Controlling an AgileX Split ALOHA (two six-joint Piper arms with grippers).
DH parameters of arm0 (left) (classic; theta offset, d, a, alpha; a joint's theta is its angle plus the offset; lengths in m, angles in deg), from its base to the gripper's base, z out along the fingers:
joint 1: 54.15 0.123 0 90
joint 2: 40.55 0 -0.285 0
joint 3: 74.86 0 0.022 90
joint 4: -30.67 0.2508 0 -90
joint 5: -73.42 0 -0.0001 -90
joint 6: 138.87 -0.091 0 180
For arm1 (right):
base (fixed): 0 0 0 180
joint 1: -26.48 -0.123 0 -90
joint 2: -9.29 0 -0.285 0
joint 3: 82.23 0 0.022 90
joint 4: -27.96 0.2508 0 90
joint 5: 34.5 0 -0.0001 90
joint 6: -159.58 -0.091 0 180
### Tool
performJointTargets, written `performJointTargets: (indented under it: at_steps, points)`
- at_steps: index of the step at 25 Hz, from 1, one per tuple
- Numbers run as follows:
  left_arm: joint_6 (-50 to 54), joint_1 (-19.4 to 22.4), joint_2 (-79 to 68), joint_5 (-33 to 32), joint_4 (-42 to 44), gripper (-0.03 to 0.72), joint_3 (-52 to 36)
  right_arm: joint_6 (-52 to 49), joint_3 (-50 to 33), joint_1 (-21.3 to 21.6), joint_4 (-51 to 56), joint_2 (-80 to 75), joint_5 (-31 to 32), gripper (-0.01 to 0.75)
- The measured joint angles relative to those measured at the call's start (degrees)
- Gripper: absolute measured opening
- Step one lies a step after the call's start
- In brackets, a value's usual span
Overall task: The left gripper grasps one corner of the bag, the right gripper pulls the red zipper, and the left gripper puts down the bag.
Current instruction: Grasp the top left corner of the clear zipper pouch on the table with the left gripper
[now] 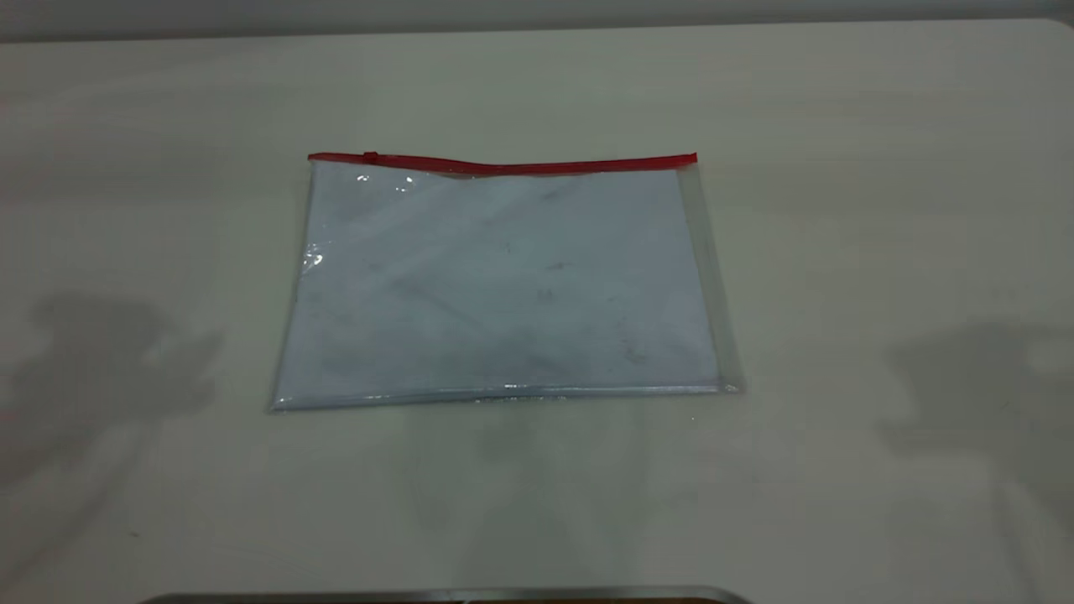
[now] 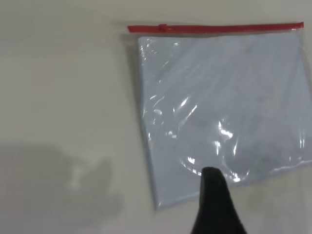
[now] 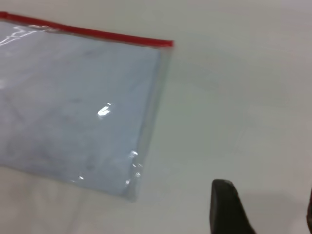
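- The bag [image 1: 503,281] lies flat on the pale surface [image 1: 839,210], white smudged paper showing through
- The red zipper [image 1: 503,164] trims its far long edge (slider tab [image 1: 370,157] near the left end)
- Left gripper [image 2: 214,204] hangs above the bag's near edge; its fingers are wide open
- Right gripper [image 3: 261,209] hovers off the bag's right side, fingers apart, holding nothing

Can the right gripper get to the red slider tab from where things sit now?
Probably yes: the bag lies flat on the table, with nothing covering the red zipper; its slider sits near the left end, a long reach across.
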Motion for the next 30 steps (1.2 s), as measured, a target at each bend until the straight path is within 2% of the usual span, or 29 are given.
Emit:
performJointTargets:
  at_steps: [6,12,21,30]
  points:
    - [-12.6,0.0,-19.5,1.2,-11.5,0.542,9.0,15.0,8.4,0.0,14.5,-15.5,-0.2,0.431]
    - [-14.8,0.0,-34.7,-0.6,-12.7,0.542,19.8,27.1,14.8,0.0,25.8,-24.5,3.0,0.431]
    - [-16.2,-1.3,-50.2,-3.9,-12.8,0.542,32.4,35.5,17.4,0.0,35.1,-29.4,6.4,0.431]
    - [-18.7,-5.0,-59.2,-3.9,-14.6,0.542,40.0,36.7,17.5,0.0,36.4,-29.8,8.4,0.431]
